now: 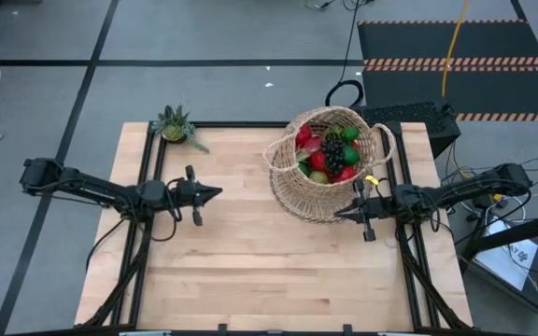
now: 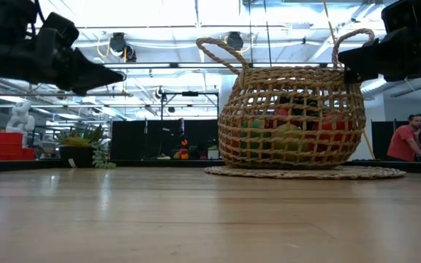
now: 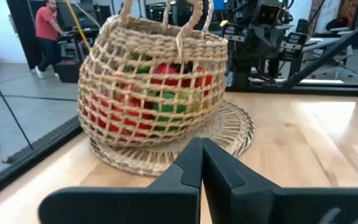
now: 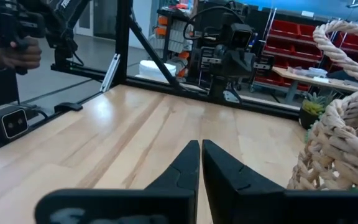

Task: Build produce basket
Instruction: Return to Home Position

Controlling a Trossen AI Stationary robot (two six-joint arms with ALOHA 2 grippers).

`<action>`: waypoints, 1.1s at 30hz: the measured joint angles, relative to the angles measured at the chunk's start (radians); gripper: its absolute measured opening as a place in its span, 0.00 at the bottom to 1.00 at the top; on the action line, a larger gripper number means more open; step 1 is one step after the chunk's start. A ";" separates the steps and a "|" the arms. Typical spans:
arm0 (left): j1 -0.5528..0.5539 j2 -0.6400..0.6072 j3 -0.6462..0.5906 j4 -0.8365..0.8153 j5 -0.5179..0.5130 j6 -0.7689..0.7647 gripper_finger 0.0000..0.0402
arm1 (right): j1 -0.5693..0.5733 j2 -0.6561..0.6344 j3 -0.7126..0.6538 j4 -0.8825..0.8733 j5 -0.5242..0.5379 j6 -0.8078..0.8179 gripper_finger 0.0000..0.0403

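Observation:
The tan wicker basket [image 1: 330, 163] stands upright on a round woven mat [image 2: 305, 172] at the table's far right, with red, green and dark purple produce [image 1: 328, 154] inside. The low view shows the basket [image 2: 291, 117] and the left wrist view shows the basket [image 3: 151, 84] with the fruit behind the weave. My left gripper [image 1: 215, 193] hovers shut above the table's middle left, pointing at the basket. My right gripper [image 1: 339, 215] hovers shut beside the basket's near right side, pointing toward the table's left. In each wrist view the fingers are closed together: left gripper [image 3: 201, 155], right gripper [image 4: 200, 155].
A small spiky green potted plant [image 1: 176, 126] sits at the table's far left corner. Bare wood [image 1: 250, 261] stretches across the middle and near side. A black frame rail [image 1: 157, 159] edges the table. People [image 2: 404, 139] show in the room beyond.

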 joint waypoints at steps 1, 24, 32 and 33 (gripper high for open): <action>0.000 -0.011 -0.012 0.000 0.000 -0.006 0.01 | 0.000 -0.003 0.000 -0.004 0.000 0.000 0.03; 0.035 -0.335 -0.033 -0.168 0.169 0.152 0.02 | 0.000 -0.045 0.000 -0.012 0.001 0.034 0.03; 0.066 -0.479 -0.033 -0.312 0.228 0.145 0.02 | 0.001 -0.047 -0.001 -0.016 0.001 0.034 0.03; 0.070 -0.493 -0.033 -0.332 0.229 0.145 0.02 | 0.001 -0.047 -0.001 -0.017 0.001 0.034 0.03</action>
